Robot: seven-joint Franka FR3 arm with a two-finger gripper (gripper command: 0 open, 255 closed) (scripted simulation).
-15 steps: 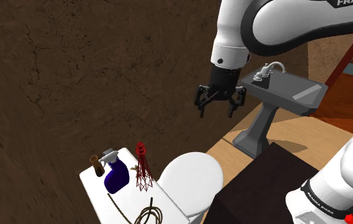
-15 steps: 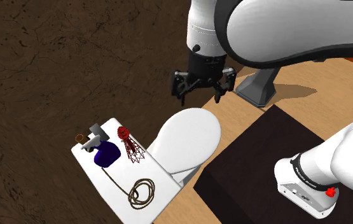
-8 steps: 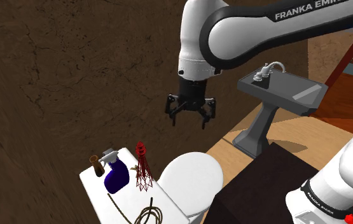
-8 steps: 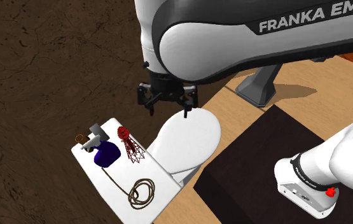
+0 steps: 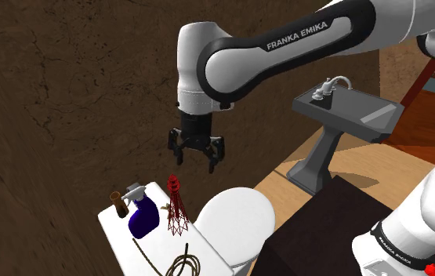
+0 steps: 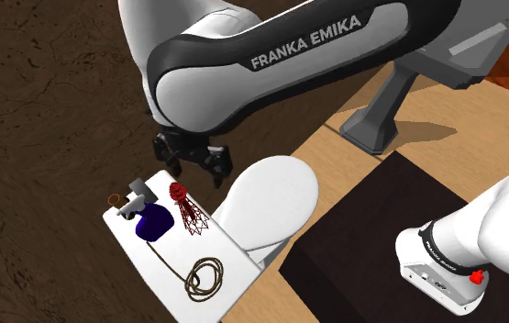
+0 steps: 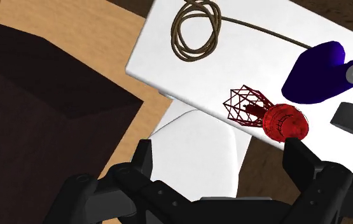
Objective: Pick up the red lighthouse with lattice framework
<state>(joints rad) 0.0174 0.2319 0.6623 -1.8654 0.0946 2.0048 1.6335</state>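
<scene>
The red lighthouse (image 5: 176,205) stands upright on the white toilet tank lid (image 5: 117,231), a red lattice frame with a round red top. In the second exterior view the lighthouse (image 6: 186,207) sits on the lid's edge nearest the toilet seat. My gripper (image 5: 196,157) hangs open in the air just above it, pointing down, and touches nothing. From the wrist, the lighthouse (image 7: 264,114) lies just ahead of the gripper (image 7: 219,156), nearer one black finger (image 7: 299,156) than the other.
A dark blue spray bottle (image 5: 141,216) stands right beside the lighthouse, with a small brown object (image 5: 117,202) past it. A coiled rope (image 6: 204,275) lies on the lid. The white toilet seat (image 6: 271,197), a grey pedestal sink (image 5: 349,110) and the dark stand (image 6: 371,229) are near.
The arm has swung toward the shoulder view's left and lowered, carrying the open gripper from near the sink to just above the lighthouse. The objects on the lid have not moved.
</scene>
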